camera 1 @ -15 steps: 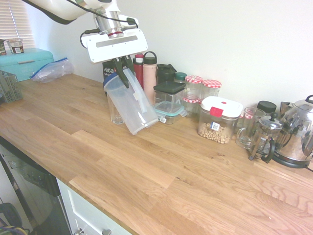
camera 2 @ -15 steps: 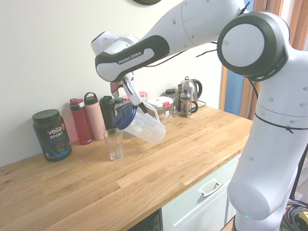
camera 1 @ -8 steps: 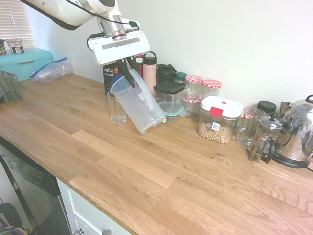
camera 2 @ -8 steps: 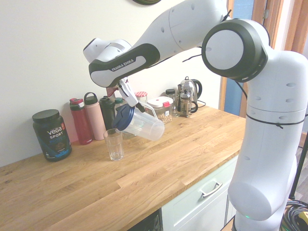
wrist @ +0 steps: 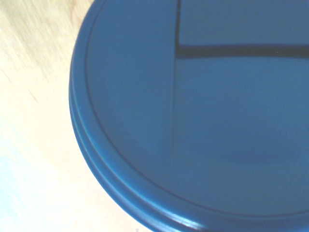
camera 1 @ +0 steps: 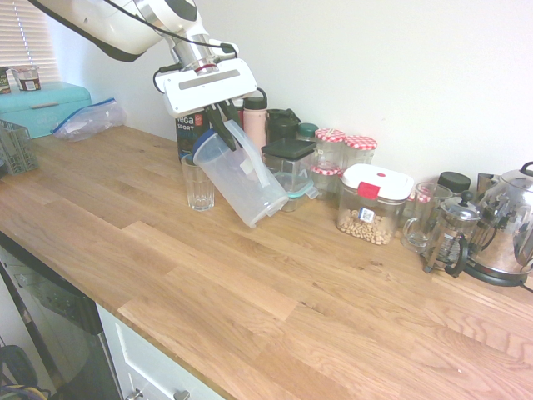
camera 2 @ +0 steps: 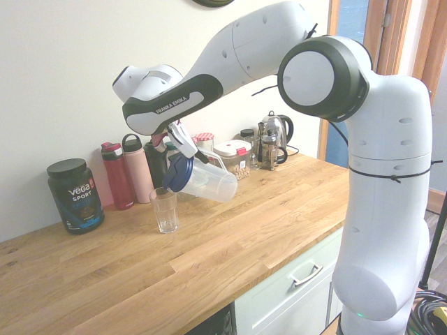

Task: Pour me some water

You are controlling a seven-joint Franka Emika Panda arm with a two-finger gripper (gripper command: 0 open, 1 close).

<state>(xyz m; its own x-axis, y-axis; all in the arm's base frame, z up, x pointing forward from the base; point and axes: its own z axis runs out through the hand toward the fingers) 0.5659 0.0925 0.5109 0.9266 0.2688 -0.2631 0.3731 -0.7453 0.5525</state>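
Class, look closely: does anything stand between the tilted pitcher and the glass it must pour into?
Nothing visible stands between the pitcher and the glass. The pitcher's blue lid faces the glass, but whether its spout is open can't be told.

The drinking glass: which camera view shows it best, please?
The second exterior view: the glass stands almost wholly visible, beside the tilted pitcher. The first exterior view also shows it, partly behind the pitcher's lid edge; the wrist view does not show it.
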